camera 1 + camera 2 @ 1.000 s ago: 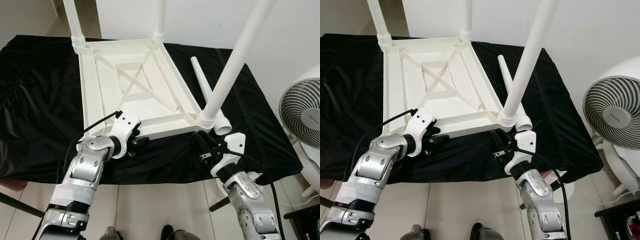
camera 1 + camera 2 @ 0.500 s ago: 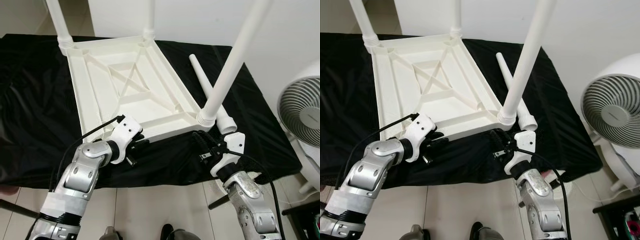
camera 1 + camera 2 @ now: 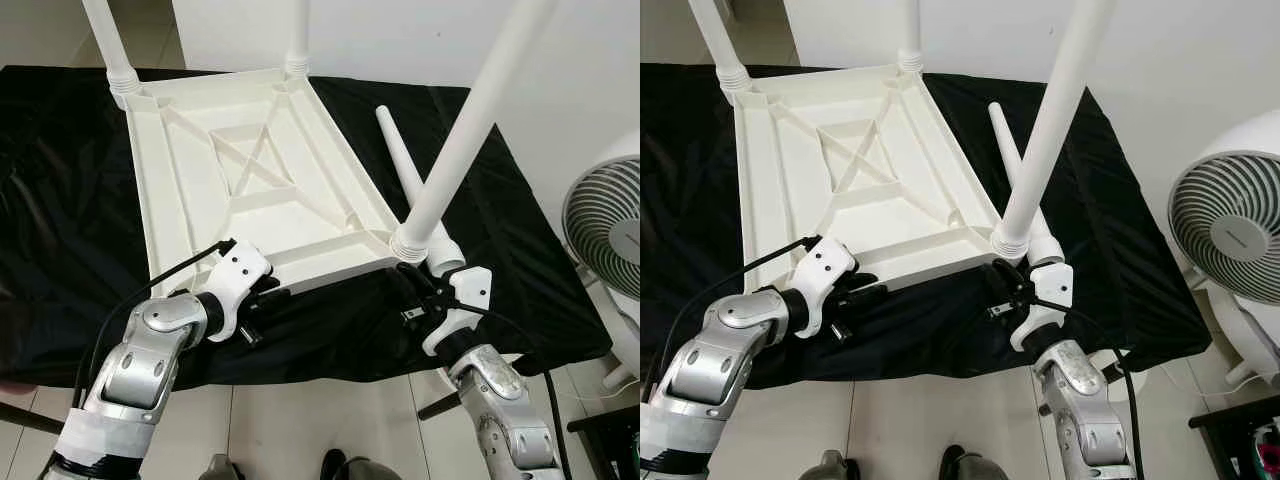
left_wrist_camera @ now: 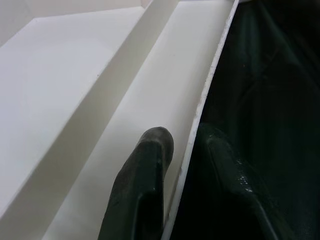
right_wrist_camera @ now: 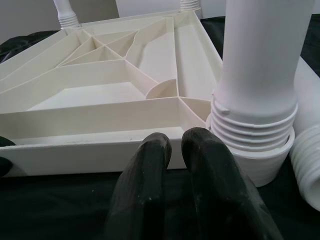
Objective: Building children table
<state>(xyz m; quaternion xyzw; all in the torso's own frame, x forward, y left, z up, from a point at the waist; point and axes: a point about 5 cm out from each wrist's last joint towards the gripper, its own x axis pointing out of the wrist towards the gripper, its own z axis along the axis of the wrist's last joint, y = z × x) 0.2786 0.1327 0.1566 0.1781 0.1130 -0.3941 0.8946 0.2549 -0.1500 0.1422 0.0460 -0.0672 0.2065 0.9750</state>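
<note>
Over on the left, the left gripper [image 3: 262,300] has its jaws clamped on the near rim of the children's table top [image 3: 250,190], one finger [image 4: 145,185] inside the white wall and the other outside against the black cloth. That top lies upside down on the cloth-covered counter [image 3: 60,220], its ribbed underside and crossed braces facing up, all plain white moulded plastic. Two legs [image 3: 108,40] stand screwed in at the far corners, and a third leg [image 3: 465,135] rises from the near right corner, threaded collar seated in its socket. Moving right, a loose fourth leg [image 3: 412,182] lies on the cloth just beside the top's right edge, its threaded end near that corner. So three legs in and one to go, I'd say, with the near left corner the likely spot. Then the right gripper [image 3: 412,285], jaws together and holding nothing, hovers just above the cloth just in front of the near rim by the third leg. A white fan [image 3: 608,240] stands off to the far right.
</note>
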